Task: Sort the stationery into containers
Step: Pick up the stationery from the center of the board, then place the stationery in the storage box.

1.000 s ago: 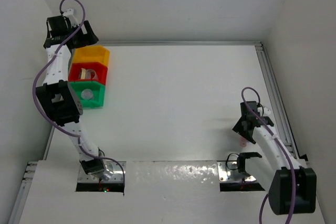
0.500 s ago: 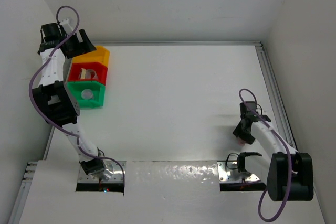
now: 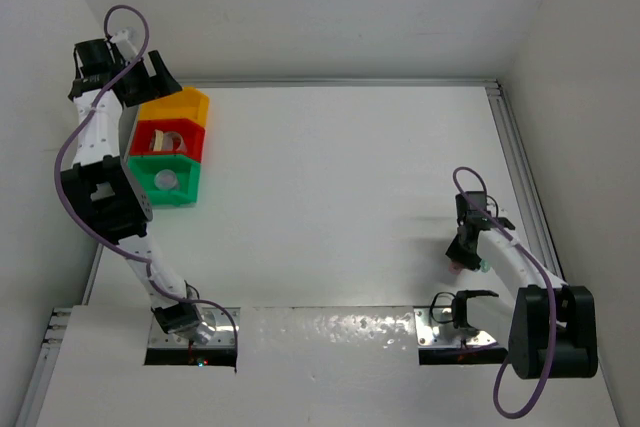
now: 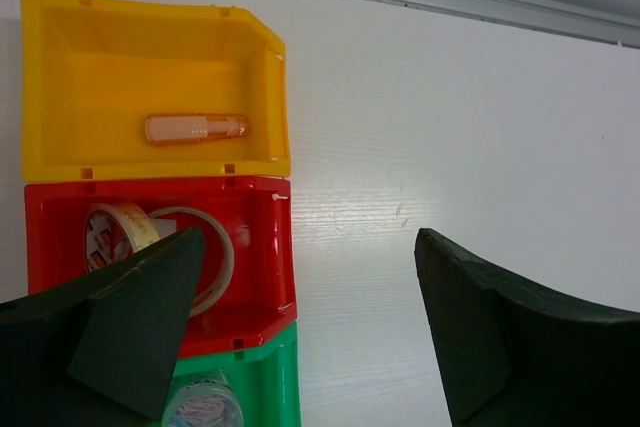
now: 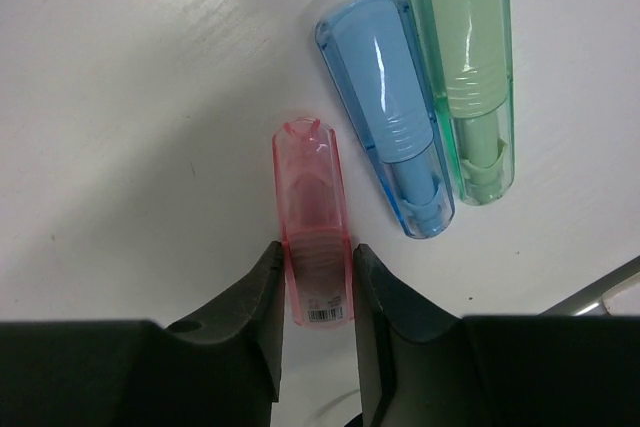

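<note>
Yellow (image 3: 178, 105), red (image 3: 170, 139) and green (image 3: 168, 182) bins stand in a row at the far left. My left gripper (image 3: 152, 82) is open and empty above the yellow bin; its wrist view (image 4: 310, 327) looks down on the bins. An orange stick (image 4: 195, 128) lies in the yellow bin (image 4: 60, 67). Two tape rolls (image 4: 120, 227) lie in the red bin (image 4: 265, 247), and one roll (image 4: 200, 402) in the green bin (image 4: 270, 387). My right gripper (image 5: 316, 252), also seen from above (image 3: 463, 257), is shut on a pink stick (image 5: 310, 187) lying on the table.
A blue stick (image 5: 385, 107) and a green stick (image 5: 470, 57) lie side by side just right of the held pink one. A metal rail (image 3: 525, 187) runs along the table's right edge, close to the right arm. Walls enclose the table at the back and sides.
My right gripper has lowered onto the sticks. My left gripper has shifted slightly, still over the yellow bin.
</note>
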Robot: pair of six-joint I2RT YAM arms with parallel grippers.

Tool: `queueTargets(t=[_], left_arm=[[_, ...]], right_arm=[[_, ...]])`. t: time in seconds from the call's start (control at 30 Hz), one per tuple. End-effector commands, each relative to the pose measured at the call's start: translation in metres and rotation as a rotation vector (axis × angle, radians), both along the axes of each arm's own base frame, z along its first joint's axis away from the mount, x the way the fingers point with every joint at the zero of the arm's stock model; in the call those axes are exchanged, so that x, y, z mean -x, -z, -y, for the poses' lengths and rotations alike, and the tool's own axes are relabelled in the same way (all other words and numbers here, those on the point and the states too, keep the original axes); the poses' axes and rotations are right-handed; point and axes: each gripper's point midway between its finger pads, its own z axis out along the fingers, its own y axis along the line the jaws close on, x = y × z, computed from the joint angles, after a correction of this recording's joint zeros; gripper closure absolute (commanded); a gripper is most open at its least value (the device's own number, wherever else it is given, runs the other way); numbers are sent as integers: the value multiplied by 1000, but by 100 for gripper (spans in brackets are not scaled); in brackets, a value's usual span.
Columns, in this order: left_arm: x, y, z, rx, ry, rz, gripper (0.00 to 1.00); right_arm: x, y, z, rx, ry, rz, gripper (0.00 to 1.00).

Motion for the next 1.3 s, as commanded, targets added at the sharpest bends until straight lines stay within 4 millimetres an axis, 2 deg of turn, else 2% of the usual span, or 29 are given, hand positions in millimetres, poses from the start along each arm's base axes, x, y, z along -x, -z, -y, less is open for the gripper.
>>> queueTargets(t=[0.0,0.03,0.07,0.13,0.2,0.33,0.37,0.4,0.43,0.47,0.5,0.53,0.57,0.6,0.63,0.67,0.7,0.73,0.77,0.8,0.83,0.93,1.03,1.13,1.27], left_arm=[[4,-63,0,-39,8,135,16],[5,-63,-1,-40,7,135,16],[5,-65,1,-39,11,139,16],[7,-69,2,-38,13,144,16],[9,-73,3,-35,21,149,16],[16,-83,31,17,143,164,19],[20,-82,47,15,198,147,22],[23,-82,60,23,246,143,24],[26,-81,72,31,285,133,26],[32,-75,94,38,350,105,26],[37,-74,111,64,411,101,26],[46,-69,138,69,499,75,26],[52,-67,154,77,550,64,26],[57,-64,170,86,596,48,26],[67,-61,187,120,651,21,26],[76,-58,213,135,724,6,26],[84,-60,228,164,776,3,26],[92,-58,237,180,803,-20,25],[101,-56,259,185,864,-33,25],[107,-57,268,192,888,-40,24],[115,-54,279,198,916,-59,23],[121,-48,291,178,930,-84,23],[123,-39,294,156,916,-109,23],[122,-24,294,136,899,-147,24],[110,-10,289,99,837,-178,29]], right_arm=[[1,5,-4,-18,-24,-15,89],[0,5,-5,-22,-27,-19,91],[1,6,-5,-20,-26,-25,100],[-3,5,-12,-27,-83,-19,100],[-16,1,-22,-32,-180,29,100],[-57,-35,-41,34,-341,214,100],[-76,-59,-55,63,-431,305,100],[-88,-73,-64,79,-491,363,100],[-112,-99,-81,89,-544,488,100],[-121,-115,-101,128,-654,552,100],[-141,-143,-120,136,-690,671,100],[-146,-156,-141,165,-779,713,100],[-153,-167,-157,168,-824,757,100],[-160,-162,-173,186,-883,745,100],[-172,-188,-205,170,-933,843,100],[-177,-192,-224,183,-1009,865,100],[-183,-180,-243,183,-1069,846,100],[-191,-200,-272,155,-1101,938,100],[-192,-202,-292,138,-1178,959,100],[-195,-205,-306,132,-1208,976,100],[-204,-210,-330,119,-1235,1000,100],[-212,-216,-373,64,-1310,1030,100],[-217,-224,-401,7,-1335,1075,100],[-217,-234,-419,-36,-1347,1119,100],[-217,-235,-432,-51,-1363,1138,100]])
